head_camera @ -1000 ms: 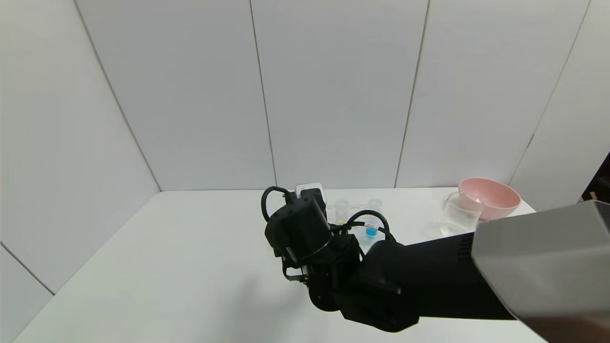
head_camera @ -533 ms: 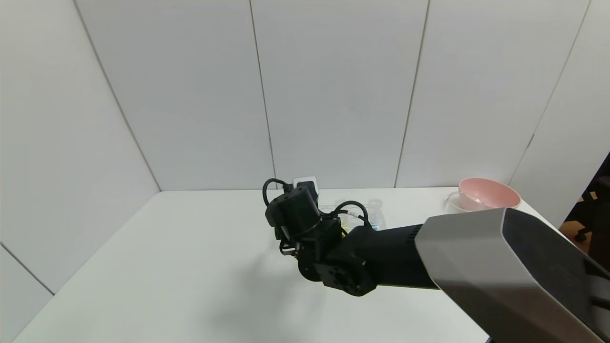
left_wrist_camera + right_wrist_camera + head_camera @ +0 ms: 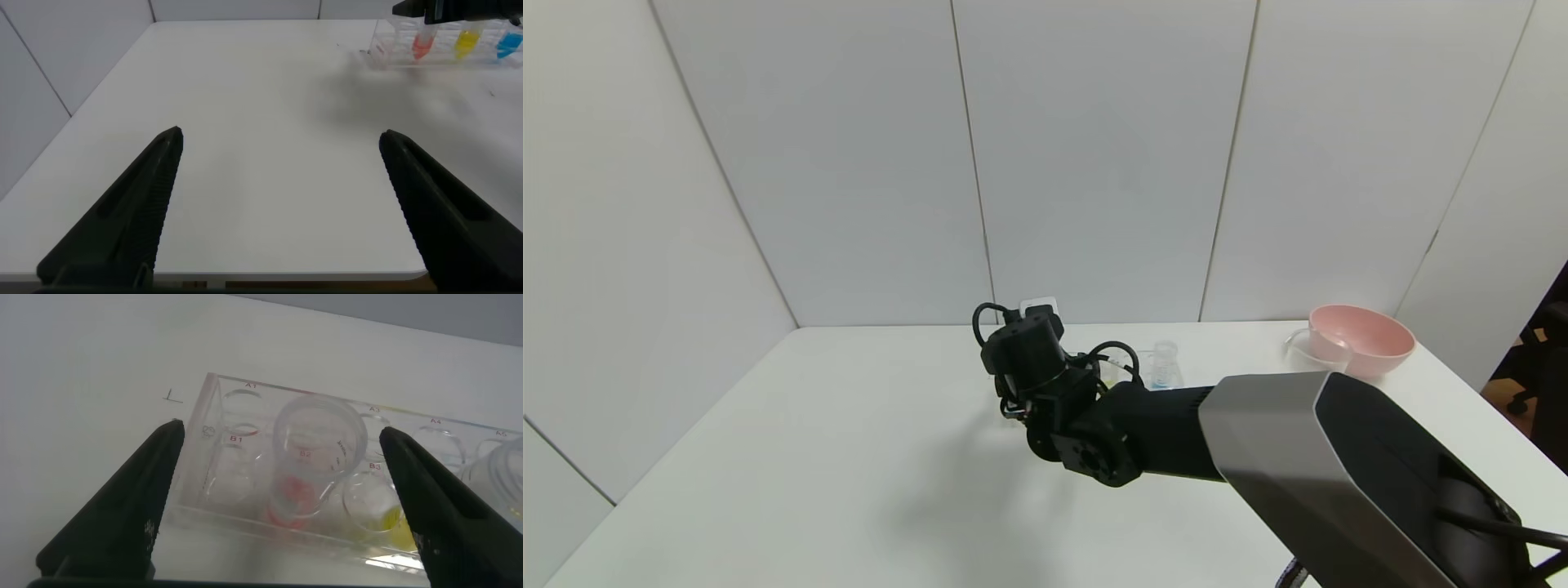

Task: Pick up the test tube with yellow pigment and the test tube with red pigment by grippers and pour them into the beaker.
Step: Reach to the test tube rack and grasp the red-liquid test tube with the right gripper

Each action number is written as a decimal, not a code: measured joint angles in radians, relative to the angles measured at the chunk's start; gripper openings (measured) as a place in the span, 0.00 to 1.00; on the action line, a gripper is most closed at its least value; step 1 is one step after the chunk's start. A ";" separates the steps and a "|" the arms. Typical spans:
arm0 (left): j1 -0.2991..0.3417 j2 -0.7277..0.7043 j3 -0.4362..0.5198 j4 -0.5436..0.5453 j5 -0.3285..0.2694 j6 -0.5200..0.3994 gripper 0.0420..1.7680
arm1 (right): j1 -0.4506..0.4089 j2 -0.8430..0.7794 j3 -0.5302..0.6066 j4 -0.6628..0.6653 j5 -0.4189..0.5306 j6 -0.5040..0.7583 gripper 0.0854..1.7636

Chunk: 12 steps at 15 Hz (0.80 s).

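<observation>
We list a white surface [image 3: 849, 457] enclosed by pale wall panels.

Item: clear tube rack [image 3: 245, 469], standing toward the far middle of the surface, its wells marked with small red labels.

Item: the test tube with red pigment [image 3: 306, 461], upright in the rack, red liquid at its tip. In the right wrist view it sits between the two black fingers [image 3: 122, 514], untouched by either.

Item: the test tube with yellow pigment [image 3: 384, 514], upright in the same rack, with an empty well between it and the red one.

Item: a tube of blue liquid [image 3: 510, 44], next along the same rack after red and yellow.

Item: the beaker [image 3: 1300, 346], clear, at the far right of the surface, touching or just in front of a pink bowl [image 3: 1362, 338]; we cannot tell which.

Item: right gripper [image 3: 282, 506], reaching over the rack, jaws spread wide and holding nothing.

Item: left gripper [image 3: 282, 204], high over the near left of the surface, well apart from the rack, jaws wide and empty.
</observation>
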 joint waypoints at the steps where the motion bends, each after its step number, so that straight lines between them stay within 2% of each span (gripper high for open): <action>1: 0.000 0.000 0.000 0.000 0.000 0.000 0.97 | -0.001 0.004 -0.001 -0.002 -0.008 0.001 0.97; 12: 0.000 0.000 0.000 0.000 0.000 0.000 0.97 | -0.028 0.009 -0.003 -0.032 -0.016 0.006 0.97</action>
